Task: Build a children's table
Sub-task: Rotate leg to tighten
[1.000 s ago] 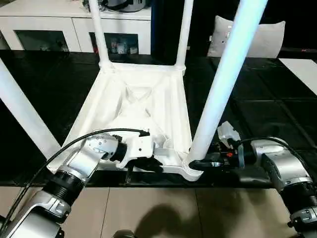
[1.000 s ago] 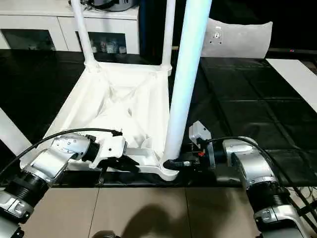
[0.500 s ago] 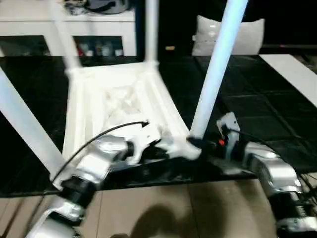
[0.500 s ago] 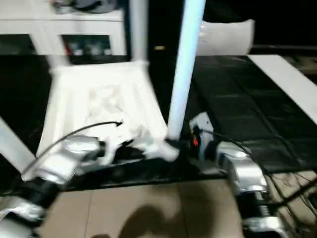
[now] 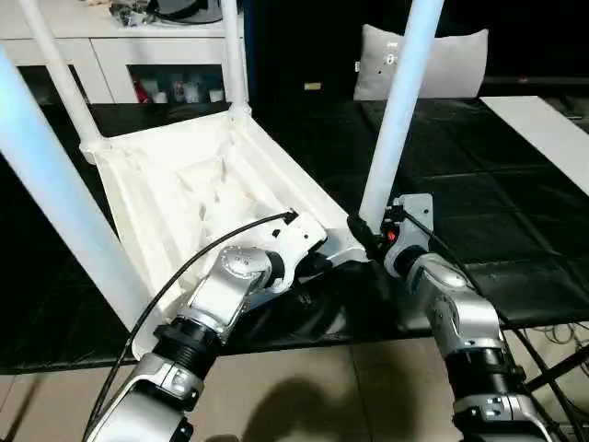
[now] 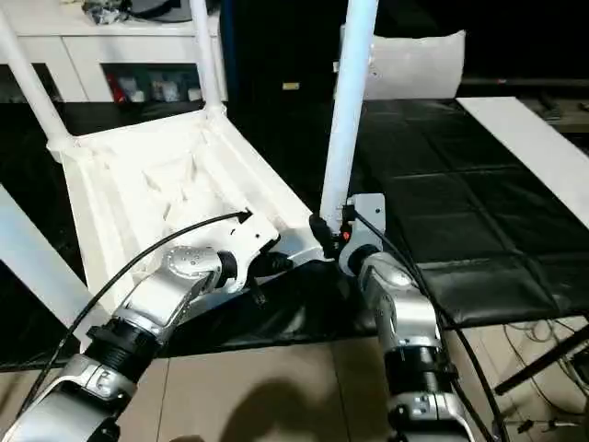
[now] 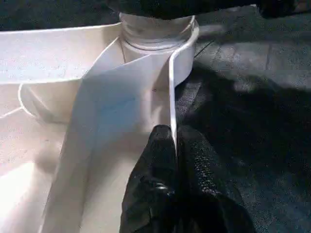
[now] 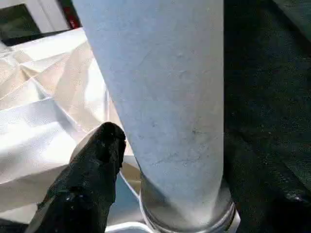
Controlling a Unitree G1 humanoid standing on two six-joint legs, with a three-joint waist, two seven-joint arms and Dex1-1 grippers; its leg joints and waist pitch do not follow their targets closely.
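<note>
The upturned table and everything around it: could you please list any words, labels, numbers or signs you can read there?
None can be read.
Table top, legs: plain white, no marking.
Cabinet: items behind its glass too small to read.
Cushion: small dark mark, too small to read.

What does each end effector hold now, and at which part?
The left end effector pinches the thin side rim of the table top near a corner socket. The right end effector straddles the base of a leg; a firm grip cannot be told.
</note>
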